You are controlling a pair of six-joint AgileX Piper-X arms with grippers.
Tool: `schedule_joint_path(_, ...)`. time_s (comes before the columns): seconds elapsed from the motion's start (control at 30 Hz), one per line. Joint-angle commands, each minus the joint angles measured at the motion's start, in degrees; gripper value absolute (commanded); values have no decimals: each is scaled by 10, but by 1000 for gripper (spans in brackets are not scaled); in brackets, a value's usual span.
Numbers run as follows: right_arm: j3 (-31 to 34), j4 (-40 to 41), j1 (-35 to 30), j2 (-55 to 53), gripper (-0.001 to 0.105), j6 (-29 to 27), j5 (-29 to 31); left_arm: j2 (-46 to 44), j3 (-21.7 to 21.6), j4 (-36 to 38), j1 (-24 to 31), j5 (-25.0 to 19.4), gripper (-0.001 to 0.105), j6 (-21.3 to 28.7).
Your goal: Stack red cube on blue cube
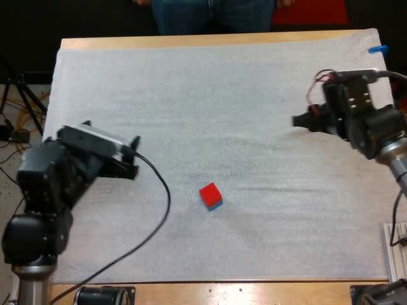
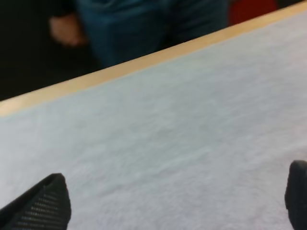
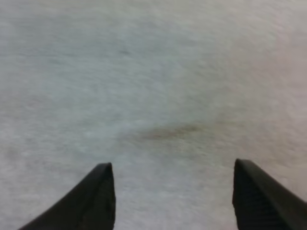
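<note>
Left claw: released, fingers wide apart over bare mat, nothing between them; in high view at the mat's left side, well apart from the cubes.
Right claw: released too, fingers apart and clear of everything; in high view at the mat's right side, tips pointing inward, well apart from the cubes.
Red cube: sitting on top of the blue cube, mid-mat toward the near edge, between the two claws, touched by neither.
Blue cube: under the red one, only a sliver showing at the lower edge, resting on the mat.
Alignment: looks roughly square; any overhang too small to tell.
Task state: judged done, stack standing with both claws off it.
Smudge: faint brownish mark on the mat ahead of the right claw.
Bench: wooden, edge showing past the mat's far side.
Person: legs in jeans just beyond the bench's far edge; a hand beside them.
Risk, sweep: either arm crossing mid-mat low could clip the stack and knock the red cube off.
Risk, jolt: a bump on the bench from the person could shift the top cube if seated off-centre.
Risk, regrasp: closing again on the red cube could drag both cubes.
</note>
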Motion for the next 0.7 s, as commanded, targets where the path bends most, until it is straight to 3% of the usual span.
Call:
schedule_joint_path(0.0,4,7,-17,-16,52,-13,-1,-6,-1,-11,21,16,87,-5)
schedule_joint_path(0.1,20,3,-53,-43,52,-18,0,-9,-1,-13,58,18,87,-18)
schedule_joint_path(0.4,84,2,-169,-170,52,-65,-3,-25,-3,-11,59,34,87,-18)
schedule_joint_path(0.5,101,2,-196,-226,52,-77,-28,-27,-3,-10,59,35,87,-18)
schedule_joint_path(0.67,124,2,-199,-336,52,-104,-121,-56,-4,-4,59,39,87,-21)
